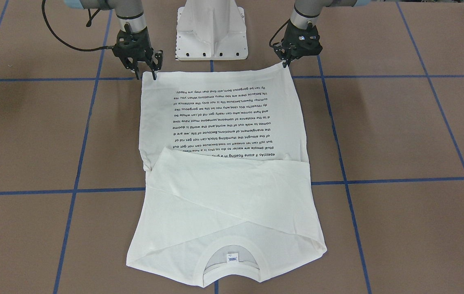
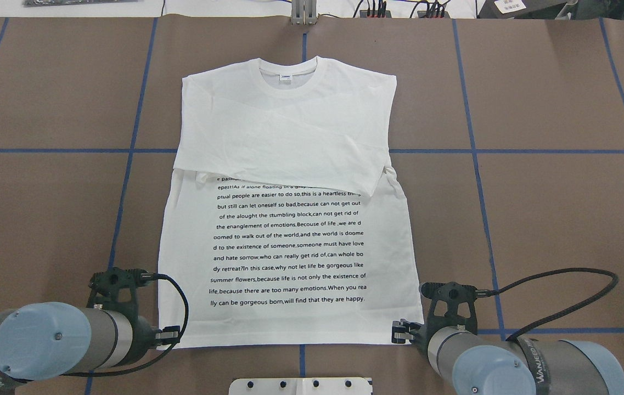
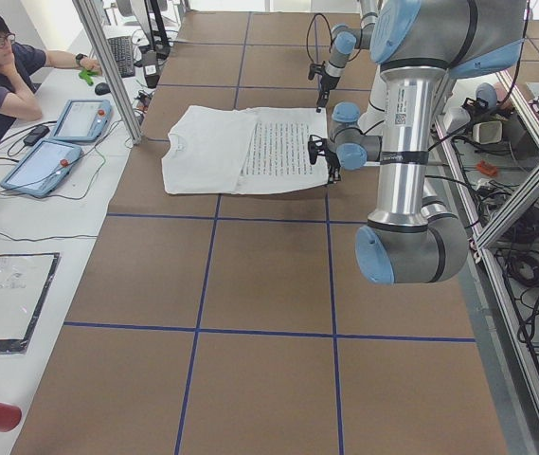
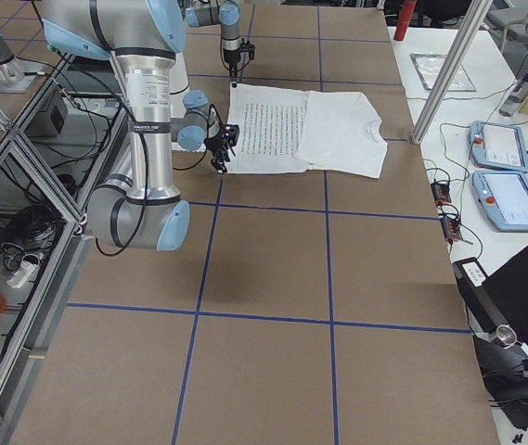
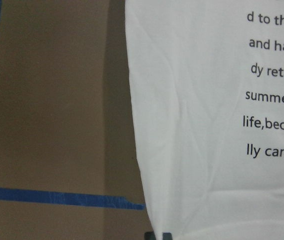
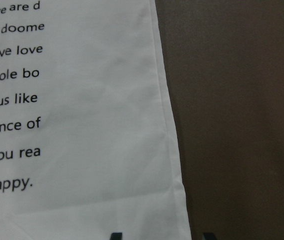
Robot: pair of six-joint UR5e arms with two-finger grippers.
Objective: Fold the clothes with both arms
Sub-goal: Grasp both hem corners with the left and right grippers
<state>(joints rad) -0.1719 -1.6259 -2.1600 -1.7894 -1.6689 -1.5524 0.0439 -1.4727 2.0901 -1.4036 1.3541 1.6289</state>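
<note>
Blue tape lines [image 1: 378, 76] are crossing the brown tabletop [image 1: 411, 130]; a white side desk [image 3: 32, 227] is running along the left edge.

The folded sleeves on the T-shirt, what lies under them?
Under the folded sleeves lies the front of the T-shirt. The printed text runs beneath their lower edge, its top lines cut off. How many more are covered cannot be seen.

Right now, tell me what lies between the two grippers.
The bottom hem of the T-shirt fills the stretch from left gripper to right gripper, one at each corner; the overhead view shows it.
</note>
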